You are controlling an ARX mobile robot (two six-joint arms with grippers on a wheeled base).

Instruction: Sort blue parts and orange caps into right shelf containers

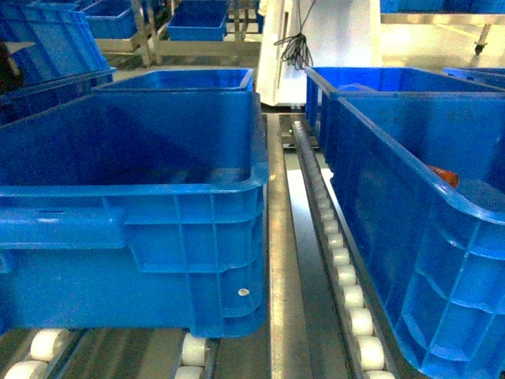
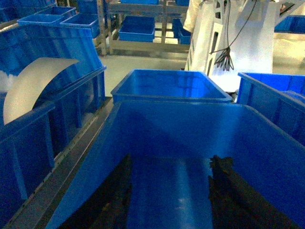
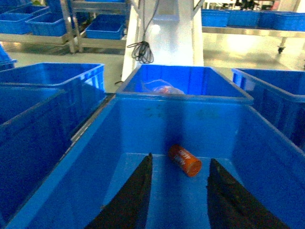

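An orange cap (image 3: pixel 185 160), a short cylinder with white lettering, lies on its side on the floor of a right shelf container (image 3: pixel 119 138). My right gripper (image 3: pixel 181 158) hangs open inside that container, its dark fingertips on either side of the cap and apart from it. In the head view the same container (image 1: pixel 410 237) stands at the right, and an orange bit (image 1: pixel 444 175) peeks over its rim. My left gripper (image 2: pixel 170 164) is open over the bare floor of another blue crate (image 2: pixel 95 157). No blue parts show. Only part of my left gripper appears in the head view, at the left edge.
Behind the right container stands a second crate (image 3: pixel 224 81) holding a clear bag with orange pieces (image 3: pixel 162 88). A roller track (image 1: pixel 339 260) runs between the crate rows. A white machine column with hanging cables (image 1: pixel 296 47) stands beyond. More blue crates (image 2: pixel 28 119) line the left side.
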